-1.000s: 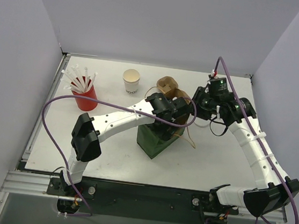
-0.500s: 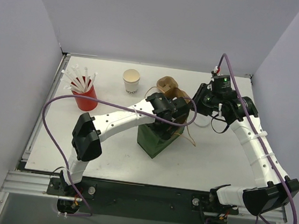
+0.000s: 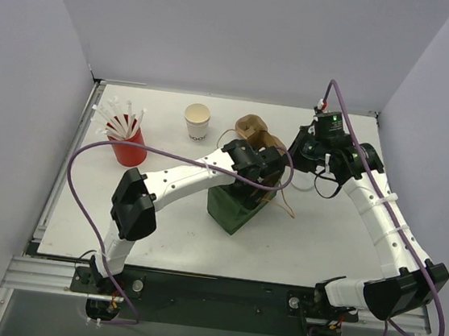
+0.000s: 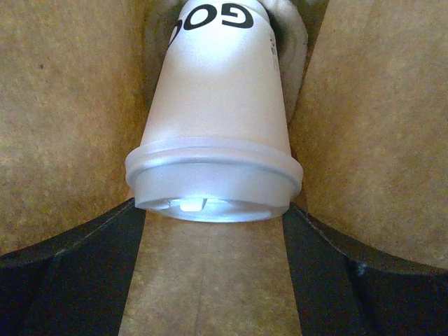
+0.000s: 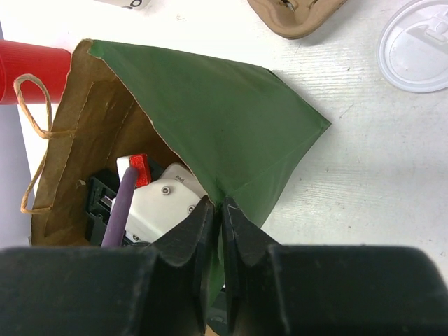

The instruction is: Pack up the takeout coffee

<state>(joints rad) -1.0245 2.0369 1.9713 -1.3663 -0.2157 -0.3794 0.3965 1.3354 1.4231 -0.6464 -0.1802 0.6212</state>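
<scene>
You cannot see the left gripper's jaws from above: they sit inside the green paper bag (image 3: 232,211). Only its wrist view shows it clamping the lid of a lidded white cup (image 4: 218,105), black "GO" print cut off, between brown walls. The unlidded white cup (image 3: 196,122), cream rim, dark print too small to read, stands behind and slightly left of the bag. The right gripper (image 5: 217,210), jaws nearly together, pinches the bag's rim.

Bold black letters "GO", cut off at the edge of view, stand on the lidded white cup (image 4: 217,105). The dark print on the far open cup (image 3: 196,122) is too small to read.
</scene>
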